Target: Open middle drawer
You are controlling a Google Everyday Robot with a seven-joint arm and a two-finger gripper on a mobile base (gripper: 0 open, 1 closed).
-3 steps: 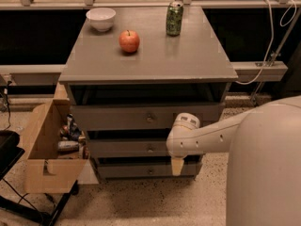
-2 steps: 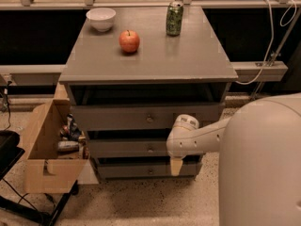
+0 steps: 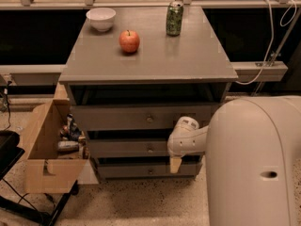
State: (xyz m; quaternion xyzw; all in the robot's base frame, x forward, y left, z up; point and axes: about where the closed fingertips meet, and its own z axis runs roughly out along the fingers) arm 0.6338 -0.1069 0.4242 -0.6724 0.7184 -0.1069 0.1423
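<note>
The grey cabinet (image 3: 150, 62) has three drawers stacked in its front. The middle drawer (image 3: 127, 149) has a flat grey front of medium height and a small round metal knob (image 3: 150, 149) at its centre. My gripper (image 3: 175, 165) hangs in front of the cabinet, to the right of that knob, with its white wrist (image 3: 184, 134) level with the middle drawer. A tan finger (image 3: 175, 164) points down over the bottom drawer (image 3: 127, 170). My large white arm shell (image 3: 256, 164) covers the cabinet's lower right side. The top drawer (image 3: 117, 117) is taller.
On the cabinet top stand a white bowl (image 3: 100, 19), a red apple (image 3: 129, 41) and a green can (image 3: 174, 19). An open cardboard box (image 3: 47, 149) with clutter stands against the cabinet's left side. A black stand (image 3: 9, 149) is at the far left. A cable (image 3: 268, 46) hangs at the right.
The white arm shell has spread left and fills more of the lower right. The gripper stays at nearly the same spot by the middle drawer. No drawer has moved.
</note>
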